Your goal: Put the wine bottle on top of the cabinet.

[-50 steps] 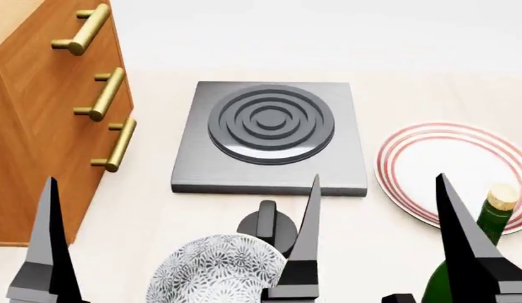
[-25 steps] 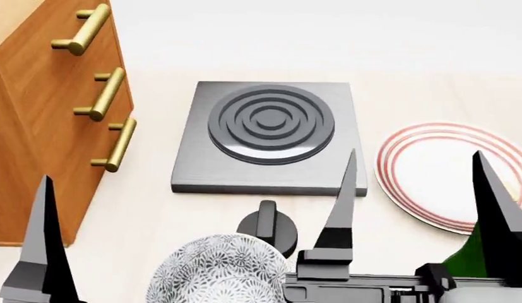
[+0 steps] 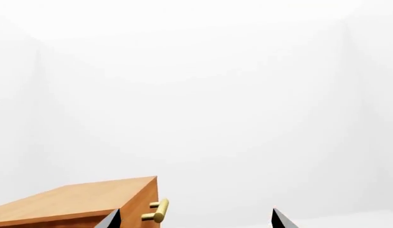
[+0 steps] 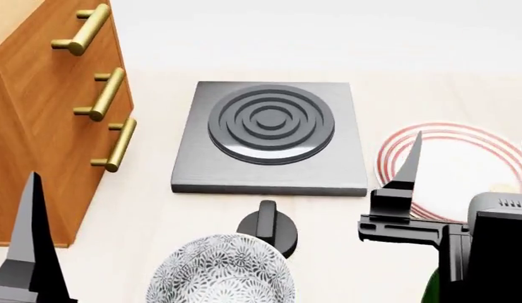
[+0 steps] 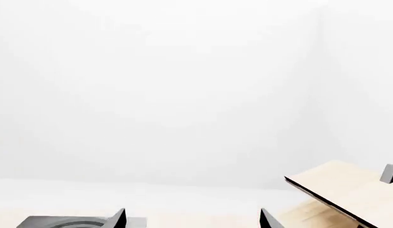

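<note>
The wine bottle is almost hidden behind my right gripper in the head view; only a dark green sliver shows at the bottom right. It does not show in either wrist view. The orange-brown cabinet with brass handles stands at the left and also shows in the left wrist view. My right gripper is open, fingers upright and wide apart above the bottle, nothing between them. My left gripper is open and empty; one of its fingers shows at the bottom left.
A grey hob lies in the middle, with a black knob in front of it. A patterned bowl sits at the bottom. A red-ringed plate lies at the right. A pale slanted rack shows in the right wrist view.
My right gripper has moved to the right and now covers the bottle's neck and cork. My left gripper has slid a little left and very slightly up.
</note>
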